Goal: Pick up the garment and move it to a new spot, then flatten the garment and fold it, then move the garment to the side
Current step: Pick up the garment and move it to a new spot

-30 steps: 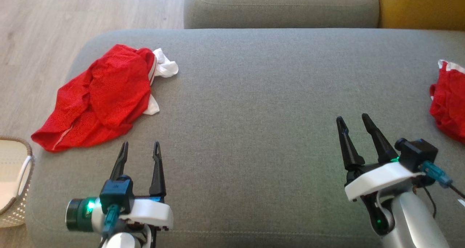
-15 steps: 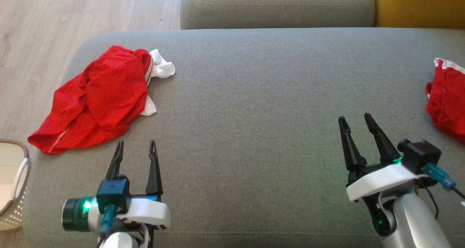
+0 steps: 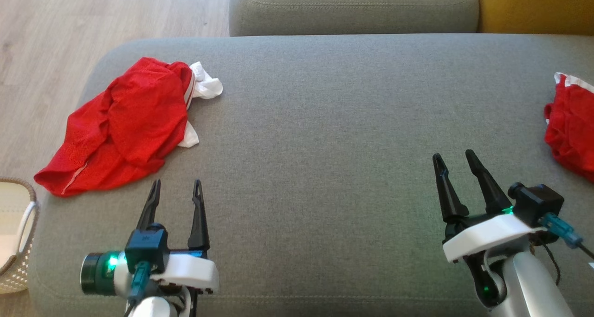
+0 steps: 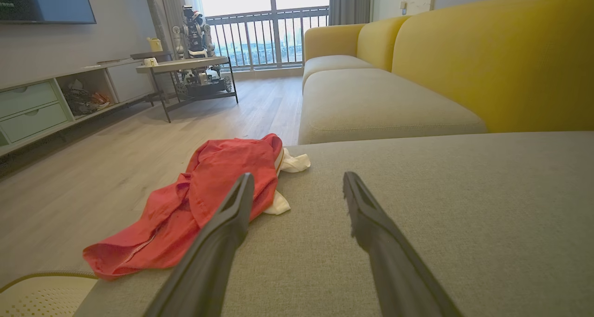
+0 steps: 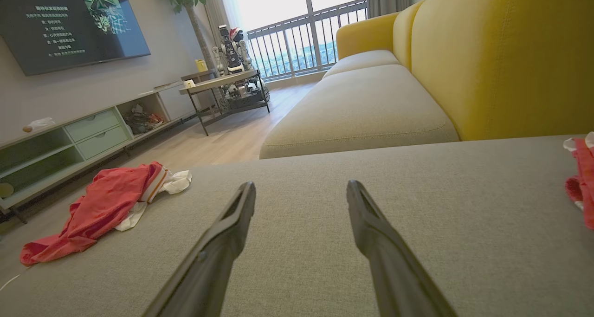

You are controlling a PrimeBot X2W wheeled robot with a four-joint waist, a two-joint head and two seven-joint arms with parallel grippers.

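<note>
A crumpled red garment (image 3: 125, 126) with white trim lies on the left end of the grey sofa cushion (image 3: 325, 131); it also shows as the red garment (image 4: 204, 196) in the left wrist view and the red garment (image 5: 97, 205) in the right wrist view. My left gripper (image 3: 176, 189) hovers open just below and right of it, nothing between its fingers. My right gripper (image 3: 454, 158) stands open over the cushion's right part, also holding nothing. The same open jaws show as the left gripper (image 4: 297, 182) and the right gripper (image 5: 301, 191).
A second red cloth (image 3: 571, 126) lies at the cushion's right edge. A woven basket (image 3: 16, 233) sits off the cushion's left end. Behind are another grey seat (image 3: 352, 6) and a yellow sofa back (image 3: 533, 6). Wood floor (image 3: 46, 38) lies at left.
The whole picture has shifted slightly, so the camera moved. Both grippers keep their places and stay open. The garment lies as before.
</note>
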